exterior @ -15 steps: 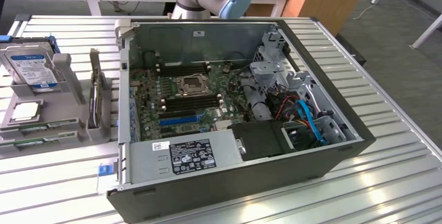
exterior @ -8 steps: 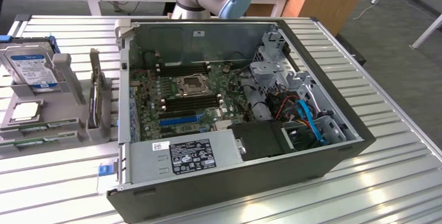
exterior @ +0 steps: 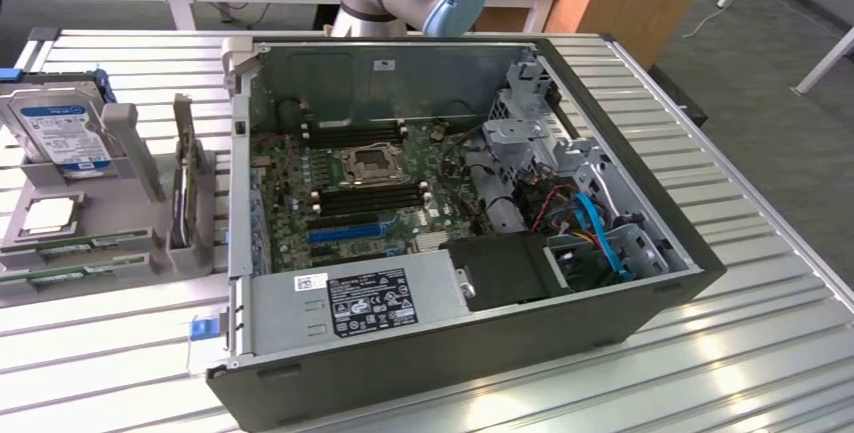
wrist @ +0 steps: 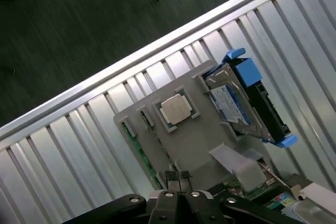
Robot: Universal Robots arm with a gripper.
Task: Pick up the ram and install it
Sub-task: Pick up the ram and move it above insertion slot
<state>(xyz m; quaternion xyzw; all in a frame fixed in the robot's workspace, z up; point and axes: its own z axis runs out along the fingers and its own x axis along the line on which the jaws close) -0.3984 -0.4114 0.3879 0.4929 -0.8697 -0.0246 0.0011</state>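
Table: we see a ribbed metal table (exterior: 747,353) carrying a grey holder (wrist: 194,145) at the exterior view's left and an open computer case (exterior: 641,298) beside it.
Ram: the ram (exterior: 74,275) sits on edge in a narrow slot at the holder's near end, untouched.
Hand: the hand (wrist: 178,182) hovers high above the holder, fingers pressed together and gripping nothing.
Risk: we judge that a hand this tightly closed would only knock the ram. A skewed grip could jam it in its slot or drag the holder along.
Risk at the case: a tilted ram could bind in the black memory slots (exterior: 367,198).
Holder contents: ram nearest, then a processor chip (wrist: 176,109), then a hard drive (exterior: 60,133) upright at the far end.
Case contents: power supply (exterior: 367,301) nearest, with the motherboard and cables beyond it.
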